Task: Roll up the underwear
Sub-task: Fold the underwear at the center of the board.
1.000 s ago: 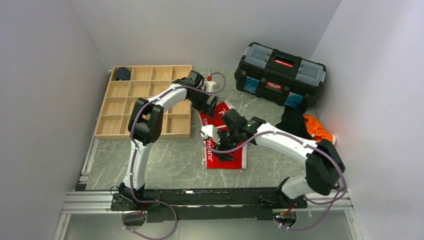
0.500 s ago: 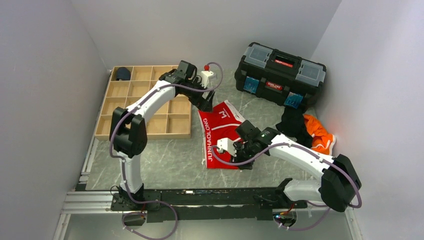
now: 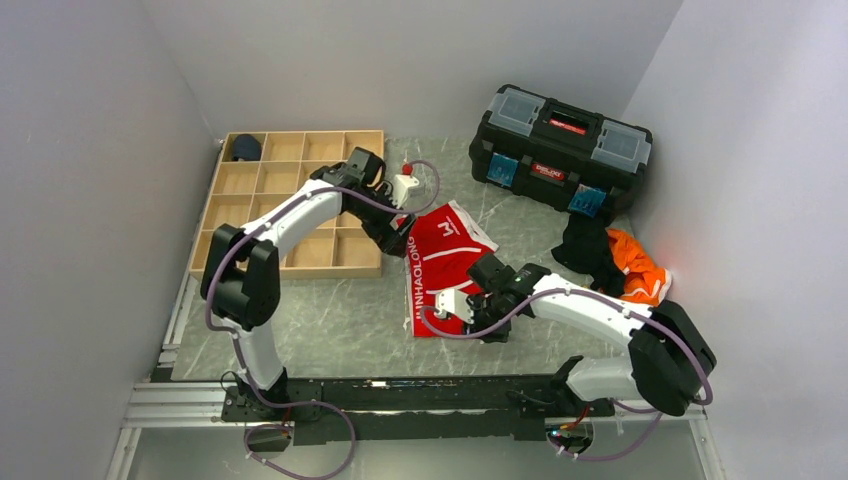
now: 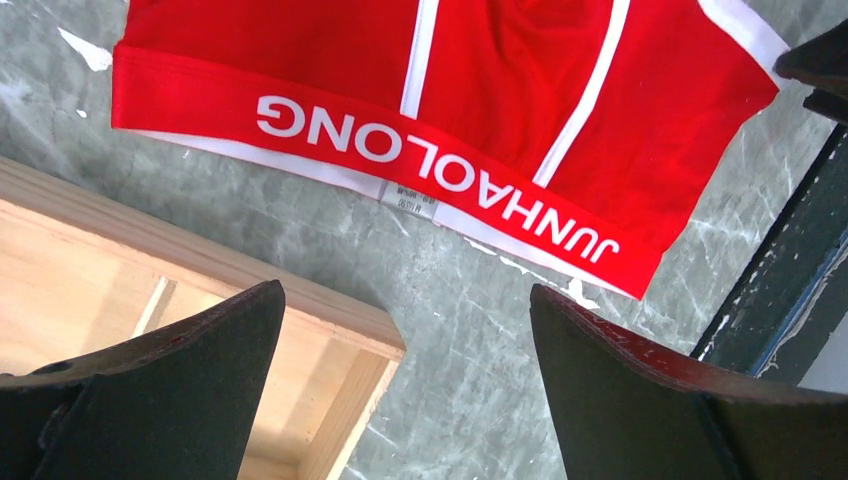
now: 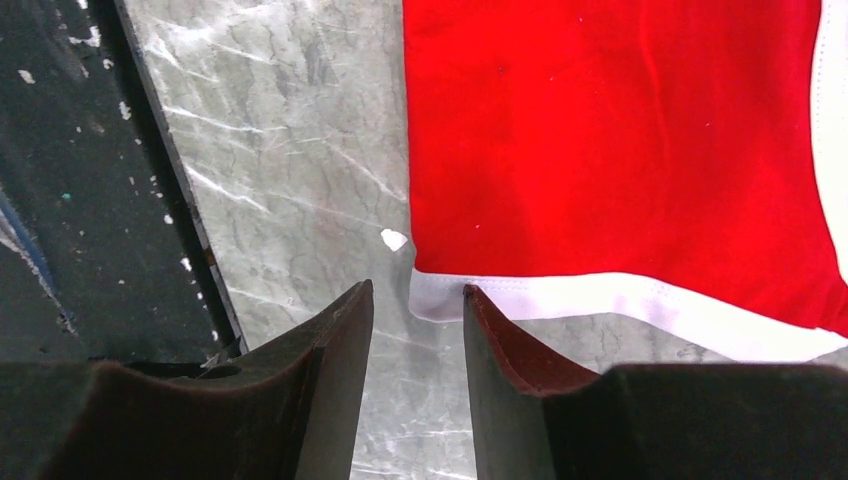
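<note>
Grey marbled bench, boxed by plain pale walls, carries the underwear flat at its middle. Left pincer gapes released; right pincer, narrowly parted, grips nothing.

The underwear lies flat in mid-table with nothing on top of it, so it is open from above. On its left, only a narrow strip of table parts the waistband from the tray. The left gripper hangs over that strip, jaws wide apart. A wider strip runs between the near hem and the rail, and there the right gripper sits at the hem's corner, fingers slightly apart. The right arm crosses the right side, with the black cloth just beyond it. The toolbox stands well back.
</note>
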Controlling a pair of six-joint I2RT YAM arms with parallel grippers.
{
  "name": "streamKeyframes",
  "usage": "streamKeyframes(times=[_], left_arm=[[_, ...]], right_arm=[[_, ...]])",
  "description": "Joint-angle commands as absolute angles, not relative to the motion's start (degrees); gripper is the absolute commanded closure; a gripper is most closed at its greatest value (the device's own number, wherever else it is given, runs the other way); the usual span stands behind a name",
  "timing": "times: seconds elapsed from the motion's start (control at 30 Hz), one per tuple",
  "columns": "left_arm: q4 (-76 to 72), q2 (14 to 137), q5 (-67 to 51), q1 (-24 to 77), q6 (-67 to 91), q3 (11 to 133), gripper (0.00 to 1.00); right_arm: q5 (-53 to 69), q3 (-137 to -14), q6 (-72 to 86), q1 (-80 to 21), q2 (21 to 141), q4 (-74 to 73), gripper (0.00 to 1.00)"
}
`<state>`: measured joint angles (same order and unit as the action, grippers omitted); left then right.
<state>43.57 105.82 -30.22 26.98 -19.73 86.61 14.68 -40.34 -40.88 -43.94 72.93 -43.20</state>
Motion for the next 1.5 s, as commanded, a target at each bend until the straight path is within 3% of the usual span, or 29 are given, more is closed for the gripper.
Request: streamKeyframes(times=[0.0,0.37,0.7,0.97,1.1,1.47], left_arm=[[41.5,100.8,-29.6,27.2,-21.9,84.5,0.01],[36.9,93.7,-29.6,27.2,-24.7,75.3,0.01],[27.3,82.0,-25.7,27.1,-26.0,60.6,0.01],[17.3,69.7,-28.1,28.0,-28.8,44.8,0.01],[12.8,64.4,-24.2,34.3,-32.1,38.5,0.02],[4.0,72.8,-10.5,57.7,-37.0,37.5,0.09]], right_arm=[[13.5,-39.4,-41.0,-44.5,74.2,-39.7,0.6],[10.6,-37.4,-40.4,-44.8,76.8,-37.7,0.7],[10.8,-38.5,-39.2,-44.6,76.2,-38.1,1.0],[22.1,-45.7,-39.4,-38.8,78.4,-45.4,1.0],[27.3,-49.6,-40.2,-34.7,82.0,-48.8,1.0],[37.7,-58.5,-44.0,-24.9,93.1,-58.0,1.0]])
